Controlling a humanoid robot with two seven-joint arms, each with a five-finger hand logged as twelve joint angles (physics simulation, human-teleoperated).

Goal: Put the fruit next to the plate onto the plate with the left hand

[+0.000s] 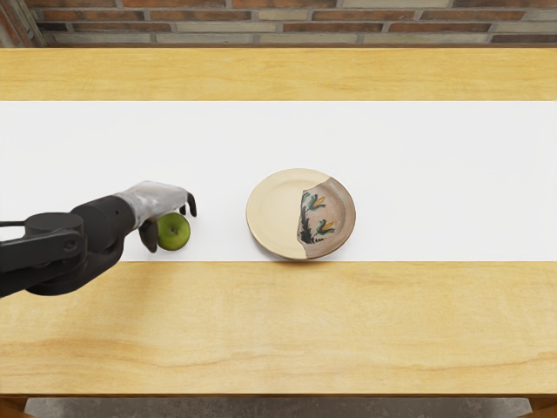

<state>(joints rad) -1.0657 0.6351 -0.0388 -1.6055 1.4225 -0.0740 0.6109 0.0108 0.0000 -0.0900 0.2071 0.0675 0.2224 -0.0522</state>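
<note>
A green apple (174,231) lies on the white runner, to the left of the plate (278,209). The plate is cream with a brown painted right side and stands near the table's middle, nothing on it. My left hand (165,213) comes in from the left edge and hovers right over the apple. Its fingers (190,205) curve down on the apple's far side and the thumb (149,237) hangs by its left side. The fingers are spread around the fruit, not closed on it. The apple still rests on the runner.
A white runner (418,174) crosses the wooden table (348,331) from left to right. A brick wall (278,22) stands behind the far edge.
</note>
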